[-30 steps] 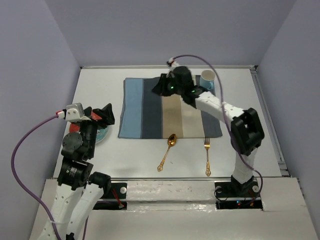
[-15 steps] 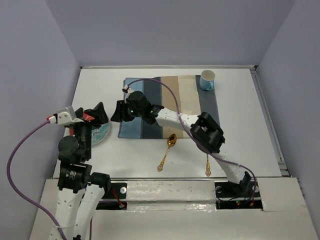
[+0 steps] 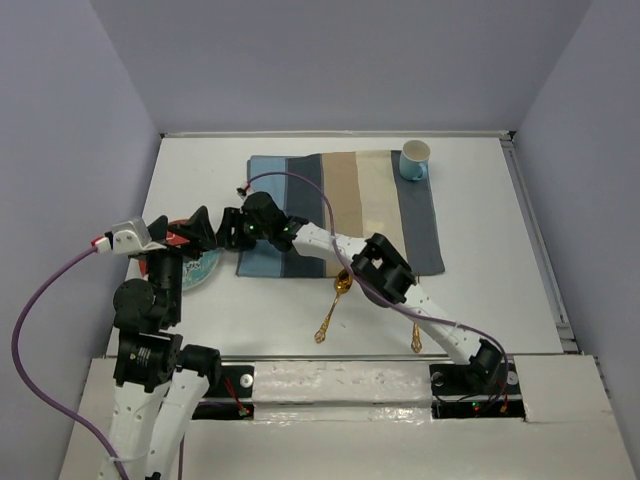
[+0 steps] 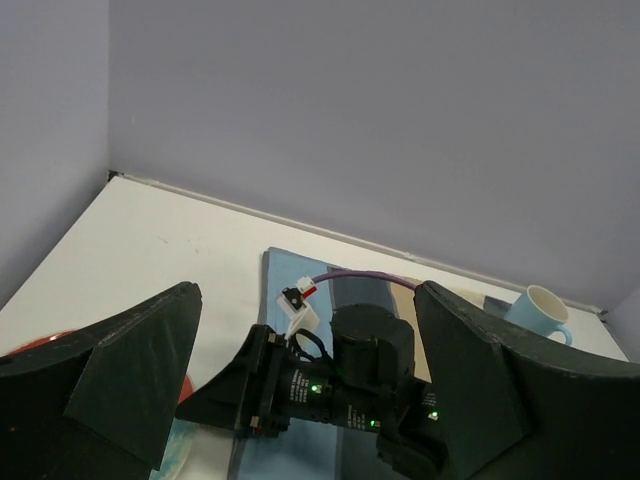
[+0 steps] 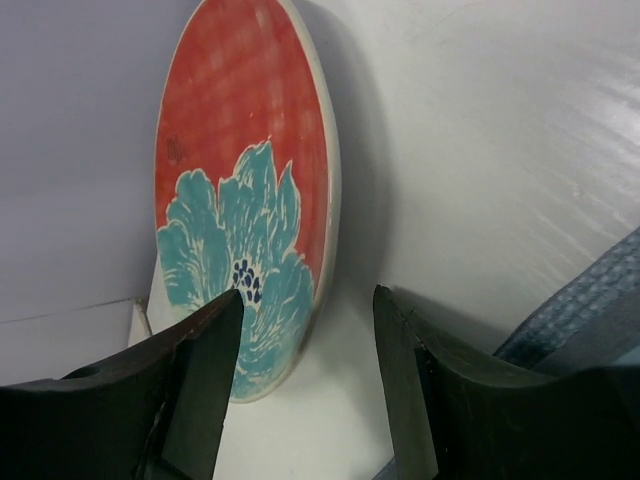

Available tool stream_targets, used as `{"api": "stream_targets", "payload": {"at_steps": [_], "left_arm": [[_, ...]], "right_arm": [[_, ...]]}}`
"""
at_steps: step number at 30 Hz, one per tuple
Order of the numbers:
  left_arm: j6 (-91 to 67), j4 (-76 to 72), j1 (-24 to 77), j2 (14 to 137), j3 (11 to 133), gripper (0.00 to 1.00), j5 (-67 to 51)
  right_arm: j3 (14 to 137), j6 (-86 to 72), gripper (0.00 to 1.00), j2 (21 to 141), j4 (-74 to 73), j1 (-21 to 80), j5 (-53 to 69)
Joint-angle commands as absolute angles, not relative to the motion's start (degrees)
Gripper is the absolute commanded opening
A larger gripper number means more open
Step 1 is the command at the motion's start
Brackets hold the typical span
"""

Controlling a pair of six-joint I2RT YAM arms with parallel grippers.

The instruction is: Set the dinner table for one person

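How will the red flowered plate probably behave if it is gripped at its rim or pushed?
The round red plate with a teal flower seems stiff and breakable, given its thick pale rim. Its smooth face may be slippery to grip. Lying flat, it should slide rather than tip.

A robot lab cell: plain lilac walls (image 3: 330,60) box in a white table (image 3: 200,170) on three sides. A left arm (image 3: 140,300) and right arm (image 3: 385,268) are bolted at its near edge, and purple cables (image 3: 25,330) loop loose.
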State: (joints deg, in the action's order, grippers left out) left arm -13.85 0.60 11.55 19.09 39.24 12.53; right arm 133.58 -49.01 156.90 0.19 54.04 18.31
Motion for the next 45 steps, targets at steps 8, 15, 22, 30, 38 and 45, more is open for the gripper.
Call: {"api": "stream_targets", "payload": {"at_steps": [8, 15, 22, 30, 38, 45], "left_arm": [[-13.7, -2.5, 12.2, 17.1, 38.9, 0.99, 12.2], [-13.7, -2.5, 12.4, 17.0, 39.0, 0.99, 12.4], [-13.2, -1.9, 12.5, 16.4, 39.1, 0.99, 13.5], [-11.1, -1.1, 12.7, 16.4, 40.1, 0.99, 19.9], [-11.5, -0.8, 12.7, 16.4, 39.8, 0.99, 19.7], [-12.8, -0.9, 13.8, 18.1, 39.3, 0.99, 12.4]], "right_arm": [[138.3, -58.0, 0.37, 162.2, 3.5, 55.6, 25.0], [137.2, -61.3, 0.0, 162.6, 8.3, 56.2, 26.1], [132.2, -54.9, 0.0, 152.1, 11.4, 56.2, 25.3], [113.2, -51.9, 0.0, 127.9, 20.0, 52.0, 23.5], [79.7, -58.4, 0.0, 106.0, 36.2, 41.9, 20.7], [56.1, -58.2, 0.0, 90.5, 39.6, 30.4, 17.7]]}}
